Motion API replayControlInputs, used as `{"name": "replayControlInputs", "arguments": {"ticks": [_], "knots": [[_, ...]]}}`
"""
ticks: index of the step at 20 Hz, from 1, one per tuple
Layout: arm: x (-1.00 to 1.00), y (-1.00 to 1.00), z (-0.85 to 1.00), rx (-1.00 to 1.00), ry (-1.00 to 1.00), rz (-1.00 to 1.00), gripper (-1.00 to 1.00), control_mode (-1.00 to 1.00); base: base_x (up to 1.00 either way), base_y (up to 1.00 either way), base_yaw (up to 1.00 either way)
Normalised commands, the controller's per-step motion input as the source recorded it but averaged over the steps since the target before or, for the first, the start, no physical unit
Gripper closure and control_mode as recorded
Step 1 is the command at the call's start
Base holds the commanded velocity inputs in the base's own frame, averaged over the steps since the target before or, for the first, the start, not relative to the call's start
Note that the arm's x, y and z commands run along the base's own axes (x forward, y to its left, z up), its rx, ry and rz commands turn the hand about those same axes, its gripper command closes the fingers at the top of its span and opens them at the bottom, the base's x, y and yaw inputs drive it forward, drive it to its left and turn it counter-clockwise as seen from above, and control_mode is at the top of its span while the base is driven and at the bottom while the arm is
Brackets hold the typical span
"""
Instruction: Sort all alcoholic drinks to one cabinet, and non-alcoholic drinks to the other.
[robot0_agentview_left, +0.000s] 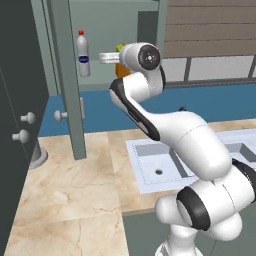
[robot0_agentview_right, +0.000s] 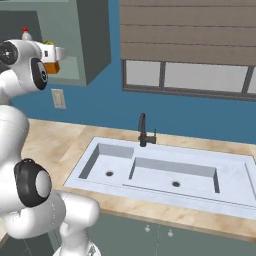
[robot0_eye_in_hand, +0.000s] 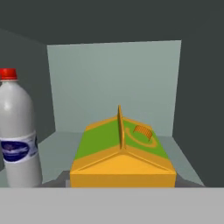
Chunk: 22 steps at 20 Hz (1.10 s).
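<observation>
Arm reached up into the open wall cabinet (robot0_agentview_left: 115, 45) at upper left of the left base view. Hand (robot0_agentview_left: 111, 58) sat inside the cabinet opening, right at the orange carton (robot0_eye_in_hand: 123, 153). Couldn't tell from the frames whether the fingers were spread or pinching the carton; fingertips weren't distinguishable.

Hand view: carton dead center low in frame, on the cabinet shelf, green roof panels and a round orange cap on the right slope. White bottle (robot0_eye_in_hand: 16, 131) with red cap and blue label stood upright at left of frame, just beside the carton, apart from it.

Left base view: white bottle (robot0_agentview_left: 83, 54) upright on the shelf, left of the hand. Open cabinet door (robot0_agentview_left: 67, 75) hung edge-on in front, left of the bottle.

Below: marble surface (robot0_agentview_left: 70, 195), double sink (robot0_agentview_right: 165, 172) with a dark faucet (robot0_agentview_right: 144, 131), wall outlet (robot0_agentview_right: 59, 98) under the cabinet, window blind (robot0_agentview_right: 195, 30) at upper right of the right base view.
</observation>
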Motion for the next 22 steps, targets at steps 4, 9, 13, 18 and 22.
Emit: {"name": "replayControlInputs", "arguments": {"ticks": [4, 9, 13, 18, 22], "knots": [[0.36, 0.03, -0.08, 0.0, 0.02, -0.02, 1.0, -1.0, 0.0, 0.0, 0.0], [0.33, 0.07, -0.09, 0.0, 0.04, -0.01, 1.0, -1.0, 0.0, 0.0, 0.0], [0.26, 0.09, -0.15, 0.0, 0.04, 0.0, 1.0, -1.0, 0.0, 0.0, 0.0], [0.37, 0.1, -0.14, 0.0, 0.02, 0.0, 1.0, -1.0, 0.0, 0.0, 0.0], [0.45, 0.09, -0.12, 0.0, 0.0, 0.0, 1.0, -1.0, 0.0, 0.0, 0.0]]}}
